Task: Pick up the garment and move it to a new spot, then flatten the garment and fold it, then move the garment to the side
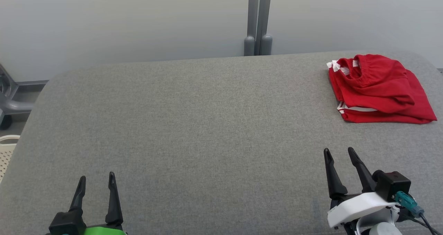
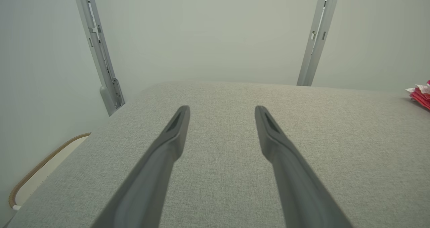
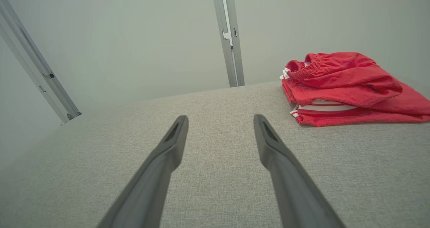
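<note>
Head view: left gripper (image 1: 97, 176) and right gripper (image 1: 338, 150) gape wide, empty, short of the red garment (image 1: 377, 86); the right needn't pinch it.

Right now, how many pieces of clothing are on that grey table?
1 that I can tell: a red garment with white stripes, folded at the far right of the table; its layers could hide another.
</note>
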`<state>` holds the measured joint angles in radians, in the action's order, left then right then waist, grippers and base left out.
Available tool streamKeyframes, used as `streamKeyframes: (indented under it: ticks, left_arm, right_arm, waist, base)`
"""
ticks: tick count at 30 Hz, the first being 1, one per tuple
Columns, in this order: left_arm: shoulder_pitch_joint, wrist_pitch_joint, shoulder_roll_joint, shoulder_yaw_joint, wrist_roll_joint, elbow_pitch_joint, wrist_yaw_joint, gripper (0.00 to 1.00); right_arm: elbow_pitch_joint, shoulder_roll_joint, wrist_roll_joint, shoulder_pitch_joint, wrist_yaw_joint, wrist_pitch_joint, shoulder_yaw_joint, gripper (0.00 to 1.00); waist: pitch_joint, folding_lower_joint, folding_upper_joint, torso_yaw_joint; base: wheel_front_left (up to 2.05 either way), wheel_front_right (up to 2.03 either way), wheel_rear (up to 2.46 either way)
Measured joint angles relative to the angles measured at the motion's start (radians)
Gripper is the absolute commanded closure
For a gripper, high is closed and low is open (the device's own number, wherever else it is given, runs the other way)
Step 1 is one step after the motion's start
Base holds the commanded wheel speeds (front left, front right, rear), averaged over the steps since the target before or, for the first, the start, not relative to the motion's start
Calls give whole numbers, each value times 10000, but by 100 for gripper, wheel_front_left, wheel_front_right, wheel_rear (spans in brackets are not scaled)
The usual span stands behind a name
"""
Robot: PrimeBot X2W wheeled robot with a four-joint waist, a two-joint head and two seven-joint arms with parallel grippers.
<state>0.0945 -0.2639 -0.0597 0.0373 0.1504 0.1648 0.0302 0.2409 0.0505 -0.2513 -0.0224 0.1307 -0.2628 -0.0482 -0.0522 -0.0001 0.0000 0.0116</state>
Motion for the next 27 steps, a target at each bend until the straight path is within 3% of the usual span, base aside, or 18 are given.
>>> streamKeyframes:
  ticks: [14, 15, 20, 27]
  left_arm:
    - [4, 0, 8, -23, -2, -174, 48, 0]
    - [6, 0, 12, -38, -2, -228, 61, 100]
    - [71, 29, 92, -65, 77, 222, 61, 100]
    - [18, 163, 100, -247, 1647, 332, 138, 100]
  right_arm:
    - [31, -2, -27, -11, 0, 0, -27, 0]
    - [29, -2, -27, -11, 0, 0, -23, 100]
    - [414, -65, -63, 226, 0, 81, -21, 100]
    - [489, -56, -1465, 163, 0, 759, 414, 100]
  waist:
    - [76, 0, 0, -51]
    - [81, 0, 0, -46]
    - [89, 0, 0, -46]
    - [121, 0, 0, -50]
  base:
    - [0, 0, 0]
    - [0, 0, 0]
    - [0, 0, 0]
    - [0, 0, 0]
